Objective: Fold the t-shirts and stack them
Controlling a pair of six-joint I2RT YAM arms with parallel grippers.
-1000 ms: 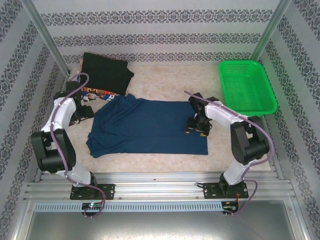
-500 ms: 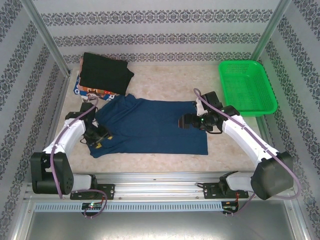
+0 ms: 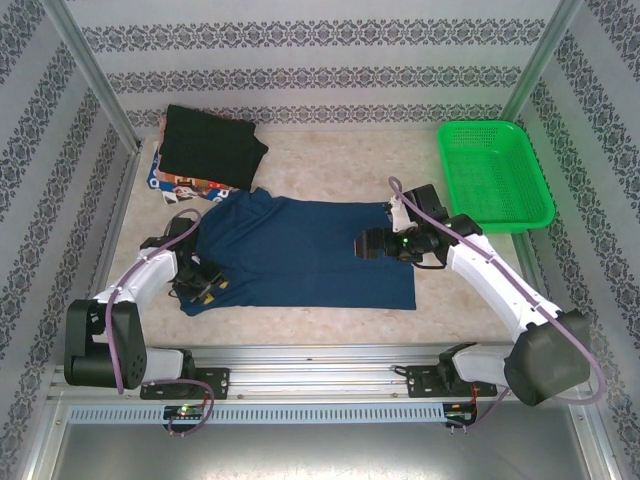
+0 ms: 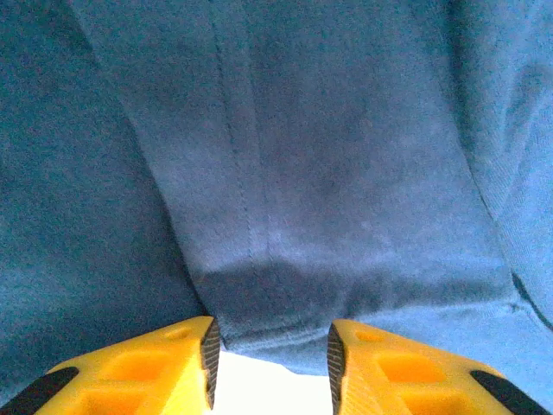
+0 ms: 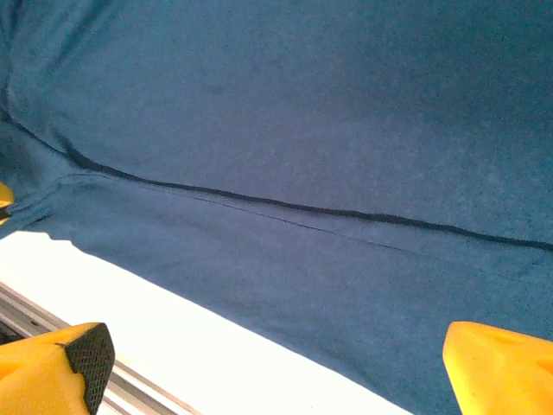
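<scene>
I see left gripper (image 4: 270,346) half closed astride near-left hem of navy shirt (image 3: 300,255), grip unclear; right gripper (image 3: 370,243) wide open over its right side, holding nothing.

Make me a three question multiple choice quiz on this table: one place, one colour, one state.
1. Where does the black t-shirt lie?
A. far left corner of the table, on the multicoloured t-shirt
B. near right corner
C. spread out in the middle

2. What colour is the mesh basket?
A. red
B. green
C. white

3. How do the jaws of the right gripper stand?
A. shut on the black t-shirt
B. wide open over the navy t-shirt
C. shut on the basket rim

1 A: the top view shows it folded there over the printed one.
2 B: its mesh is bright green.
3 B: the wrist view shows them far apart above navy cloth.
</scene>
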